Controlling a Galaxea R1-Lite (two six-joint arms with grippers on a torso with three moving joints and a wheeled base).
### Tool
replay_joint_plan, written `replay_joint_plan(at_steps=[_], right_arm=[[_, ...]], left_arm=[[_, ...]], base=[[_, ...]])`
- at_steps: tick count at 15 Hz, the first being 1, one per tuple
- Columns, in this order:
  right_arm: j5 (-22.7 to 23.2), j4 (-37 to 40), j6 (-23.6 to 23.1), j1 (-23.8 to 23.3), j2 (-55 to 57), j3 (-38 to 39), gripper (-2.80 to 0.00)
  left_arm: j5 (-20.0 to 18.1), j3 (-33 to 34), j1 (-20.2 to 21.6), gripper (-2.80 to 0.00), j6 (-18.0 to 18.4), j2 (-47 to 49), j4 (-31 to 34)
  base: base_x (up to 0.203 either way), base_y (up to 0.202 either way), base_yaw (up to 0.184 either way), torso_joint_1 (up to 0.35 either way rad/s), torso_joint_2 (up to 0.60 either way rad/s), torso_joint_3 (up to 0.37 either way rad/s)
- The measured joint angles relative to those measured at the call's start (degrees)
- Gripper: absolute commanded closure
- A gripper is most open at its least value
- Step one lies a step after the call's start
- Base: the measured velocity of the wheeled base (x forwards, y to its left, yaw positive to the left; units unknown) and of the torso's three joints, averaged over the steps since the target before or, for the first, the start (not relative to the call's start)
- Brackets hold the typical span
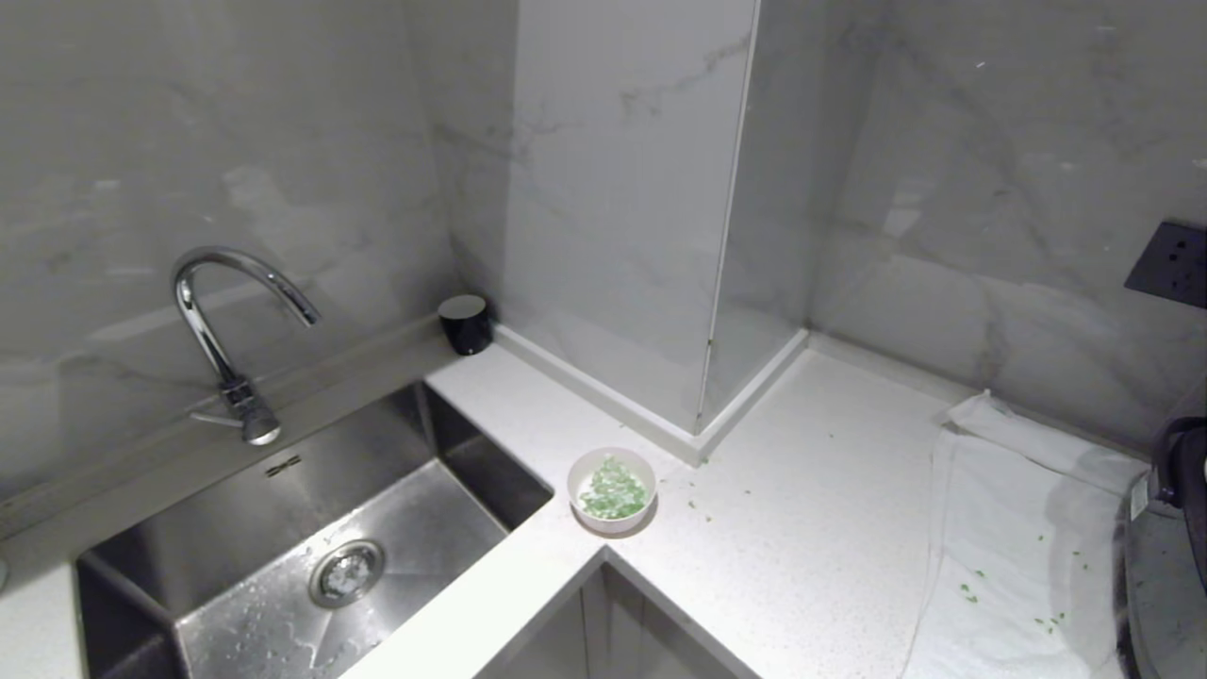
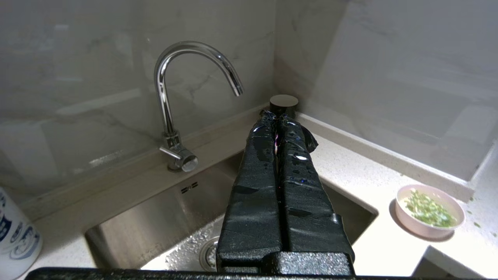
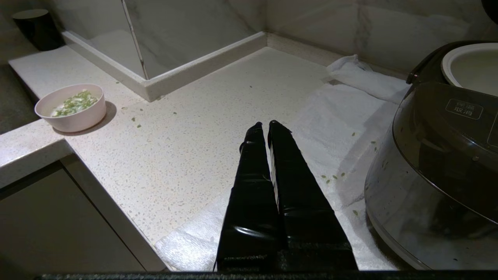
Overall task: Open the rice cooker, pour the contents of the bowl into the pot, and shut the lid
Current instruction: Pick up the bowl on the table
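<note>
On the counter (image 1: 820,528), one bowl (image 1: 612,489), one rice cooker (image 3: 432,163).

1. The head view looks forward and down from high up at an L-shaped white counter (image 1: 811,528), with the sink (image 1: 283,556) on the left and the wall corner straight ahead; only a sliver of the rice cooker (image 1: 1165,566) shows at the right edge
2. The left wrist view looks along the left gripper (image 2: 277,118), low over the sink (image 2: 155,217), facing the faucet (image 2: 171,109) and back wall, close in
3. The right wrist view looks along the right gripper (image 3: 264,126), low over the counter (image 3: 186,155) and white towel (image 3: 334,128), with the rice cooker (image 3: 435,163) near beside it
4. All three views share the bowl (image 1: 612,488) (image 2: 430,212) (image 3: 71,107) and a black cup (image 1: 466,323) (image 2: 284,104) (image 3: 37,28) in the corner
</note>
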State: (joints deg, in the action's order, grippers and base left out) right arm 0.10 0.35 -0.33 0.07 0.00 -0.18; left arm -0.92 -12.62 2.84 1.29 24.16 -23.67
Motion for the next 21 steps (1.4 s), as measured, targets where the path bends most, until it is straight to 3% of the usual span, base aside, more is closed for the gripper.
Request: replay_joint_plan(at_steps=[7, 10, 15, 21], right_arm=[[0.0, 0.0, 0.0, 0.0, 0.0, 0.0, 0.0], [0.0, 0.0, 0.0, 0.0, 0.0, 0.0, 0.0], [0.0, -0.1, 0.0, 0.0, 0.0, 0.0, 0.0], [0.0, -0.1, 0.0, 0.0, 0.0, 0.0, 0.0]], left_arm=[[-2.1, 8.6, -2.5, 0.0, 3.9, -21.4, 22.9], [0.1, 12.1, -2.7, 0.0, 4.6, -23.6, 21.8], [0.3, 11.8, -2.7, 0.0, 4.6, -24.3, 26.5], [0.2, 11.6, -2.7, 0.0, 4.5, -24.3, 26.9]], base=[[0.0, 0.0, 0.0, 0.0, 0.0, 0.0], [0.0, 0.0, 0.0, 0.0, 0.0, 0.0], [0.0, 0.0, 0.0, 0.0, 0.0, 0.0], [-0.049, 0.0, 0.001, 0.005, 0.0, 0.001]])
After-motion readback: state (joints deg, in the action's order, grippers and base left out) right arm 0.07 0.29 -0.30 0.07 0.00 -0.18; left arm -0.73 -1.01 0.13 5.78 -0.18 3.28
